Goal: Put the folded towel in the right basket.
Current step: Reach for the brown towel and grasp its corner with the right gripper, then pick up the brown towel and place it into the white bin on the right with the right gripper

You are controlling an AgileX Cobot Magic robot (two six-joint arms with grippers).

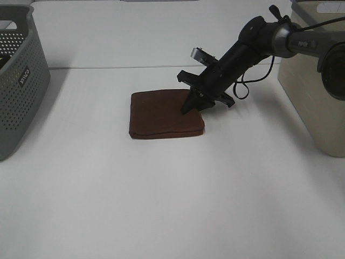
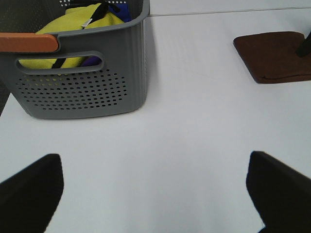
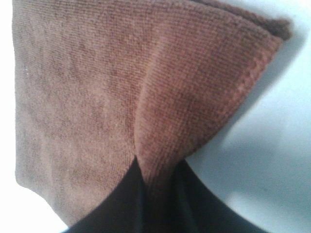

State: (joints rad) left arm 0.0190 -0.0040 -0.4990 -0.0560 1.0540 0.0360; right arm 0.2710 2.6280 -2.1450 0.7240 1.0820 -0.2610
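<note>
The folded brown towel (image 1: 161,113) lies flat on the white table, near its middle. My right gripper (image 1: 193,105) reaches down from the right and is shut on the towel's right edge. In the right wrist view a fold of the towel (image 3: 97,87) is pinched between the dark fingers of my right gripper (image 3: 155,194). The right basket (image 1: 318,97) is beige and stands at the table's right edge. My left gripper (image 2: 155,194) is open and empty above bare table, far left of the towel (image 2: 274,53); it is out of the exterior view.
A grey perforated basket (image 1: 16,81) stands at the left edge; the left wrist view shows this basket (image 2: 82,87) holding yellow and dark items. A black cable hangs from the right arm (image 1: 242,89) beside the towel.
</note>
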